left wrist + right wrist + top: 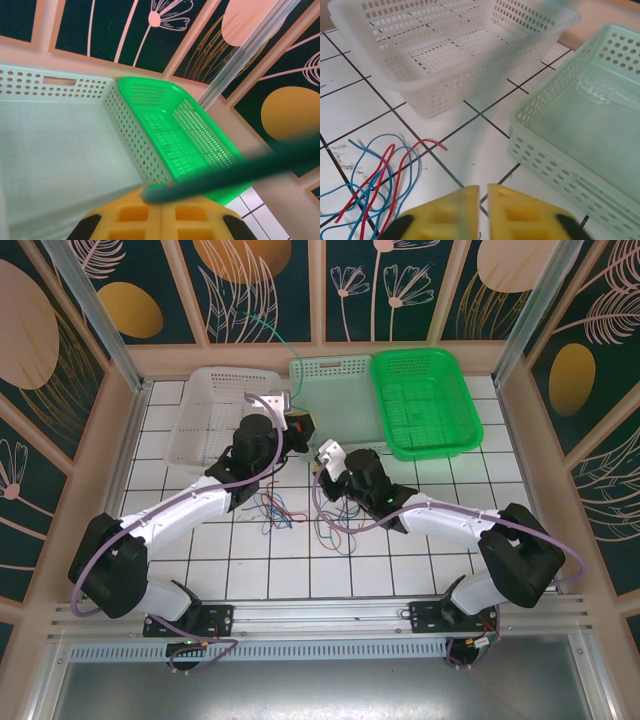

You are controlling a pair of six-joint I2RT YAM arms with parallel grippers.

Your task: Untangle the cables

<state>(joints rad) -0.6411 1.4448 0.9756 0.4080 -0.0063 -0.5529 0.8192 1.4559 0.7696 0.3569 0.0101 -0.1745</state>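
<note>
Right wrist: red and blue cables (375, 180) lie left of your barely parted right hand (483, 189).
Your left hand (161, 200) pinches the green cable (240, 170).

A white tiled tabletop (230, 572) with dark grout lines sits inside a pale wooden rim (170, 360). Dark teal wall panels (260, 290) carry peach flowers and golden ovals. Aluminium posts (95, 310) rise at the far corners.

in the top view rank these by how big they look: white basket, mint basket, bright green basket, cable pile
1. White perforated plastic basket and bright green mesh plastic basket: alike, not ranked.
2. Pale mint perforated plastic basket, partly behind the left arm.
3. Loose tangle of thin red and blue cables.
</note>
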